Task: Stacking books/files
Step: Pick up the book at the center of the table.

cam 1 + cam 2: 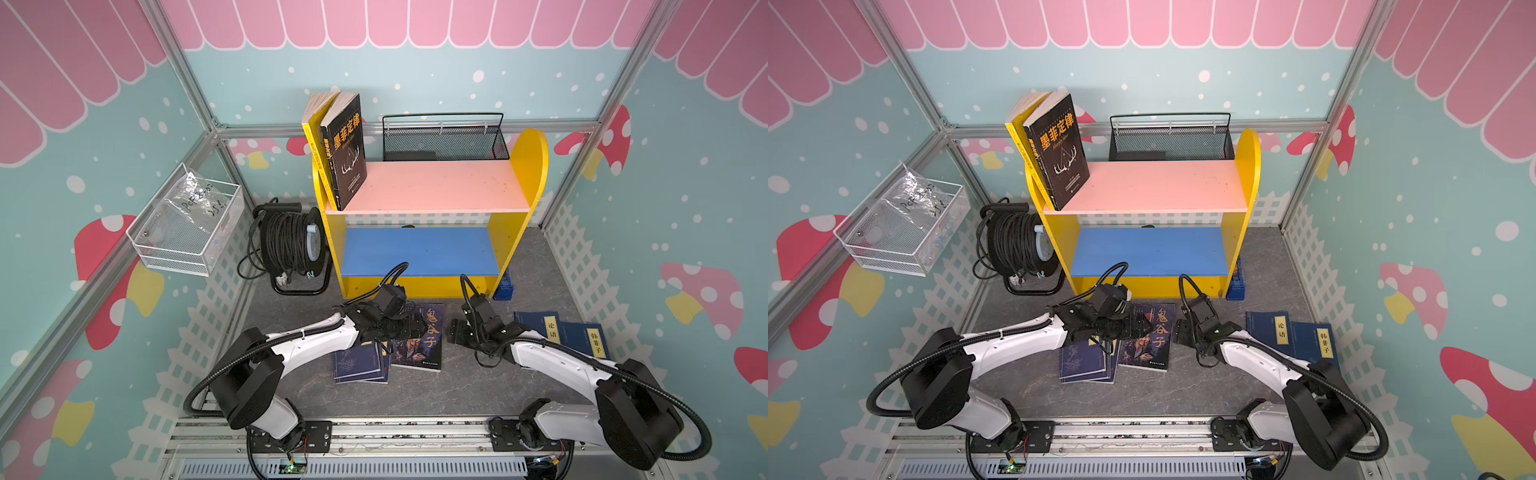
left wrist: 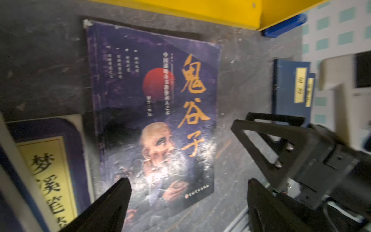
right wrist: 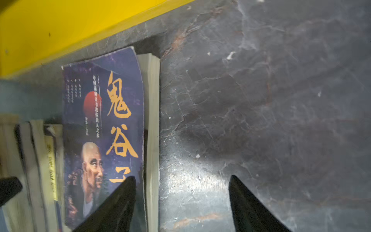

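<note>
Well, a shiny wire basket [image 1: 174, 259] hangs on the left wall, near a round reel of black cord [image 1: 286, 245]. A yellow book [image 1: 311, 133] and a black book [image 1: 345, 153] lean on the pink board [image 1: 436, 187] of the yellow shelf [image 1: 530, 166]. On the gray stony worktop [image 1: 457, 386], thin navy books [image 1: 359, 365] lie by the purple book [image 1: 419, 349]. The left gripper [image 2: 187, 181] hangs over it, spread wide. The right gripper [image 3: 182, 177], spread too, hangs by its page edge. Far right lie more navy books [image 1: 579, 334].
</note>
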